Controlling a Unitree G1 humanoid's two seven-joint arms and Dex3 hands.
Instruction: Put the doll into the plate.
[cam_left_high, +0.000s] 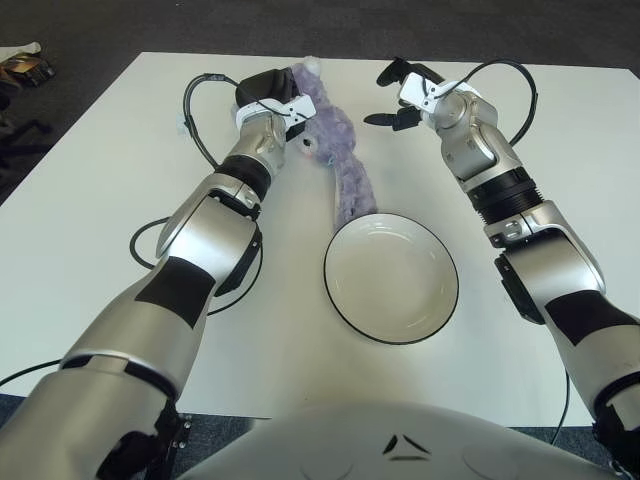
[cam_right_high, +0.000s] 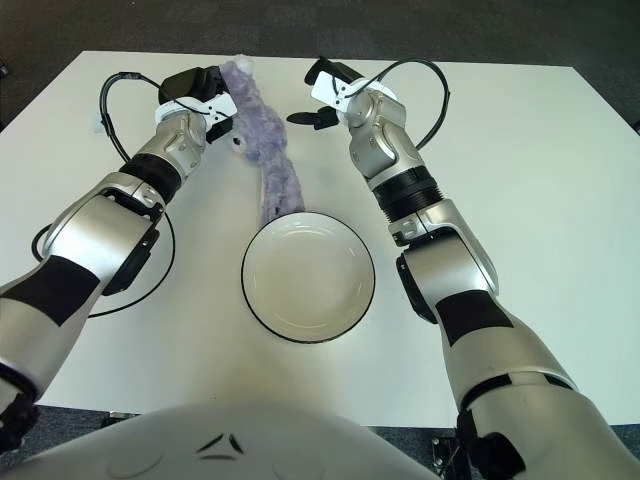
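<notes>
A long purple plush doll (cam_left_high: 345, 160) lies on the white table, running from the far middle down to the rim of the plate. The white plate (cam_left_high: 392, 285) with a dark rim sits empty in the table's middle, its far-left rim touching the doll's lower end. My left hand (cam_left_high: 272, 98) is at the doll's upper end, fingers curled around it. My right hand (cam_left_high: 398, 95) is just right of the doll's upper part, fingers spread and holding nothing. The doll also shows in the right eye view (cam_right_high: 270, 160).
A black cable loop (cam_left_high: 145, 245) lies on the table by my left forearm. The table's far edge (cam_left_high: 350, 58) runs just behind both hands. Some small objects (cam_left_high: 25, 68) lie on the dark floor at far left.
</notes>
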